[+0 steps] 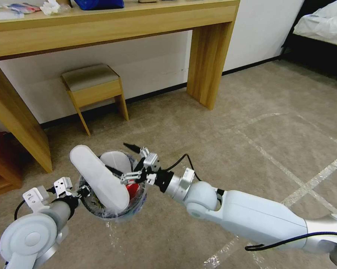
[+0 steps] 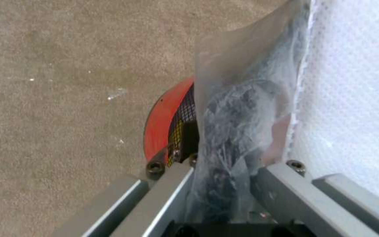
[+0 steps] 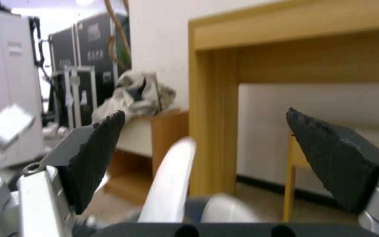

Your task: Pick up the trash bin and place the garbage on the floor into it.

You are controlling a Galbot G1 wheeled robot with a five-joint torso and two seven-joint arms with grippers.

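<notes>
- Head view showed the left hand (image 1: pixel 82 191) nearest the robot, clamped on the rim of the small round trash bin (image 1: pixel 134 207) lined with crinkled clear plastic and holding it above the beige short-pile carpet floor (image 1: pixel 220 127).
- Left wrist view showed its grey fingers (image 2: pixel 281 184) pinching the plastic liner against the bin wall (image 2: pixel 161 125), with carpet beneath.
- Two long white flat insoles stood in the bin: the nearer insole (image 1: pixel 97 177) leaned out over the rim towards the left hand, the second insole (image 1: pixel 116 160) sat behind it.
- A red piece of garbage (image 1: pixel 131 188) lay inside the bin, beside the insoles.
- Right hand (image 1: pixel 129 160) hovered just over the bin's far rim, its black serrated fingers (image 3: pixel 97 154) spread wide and gripping nothing.
- Worn whitish tape lines (image 1: pixel 306 183) crossed the carpet on the right.
- Farther back, a small wooden stool with a grey cushion (image 1: pixel 91 84) stood under a light wooden table (image 1: pixel 112 28) against the white wall.
</notes>
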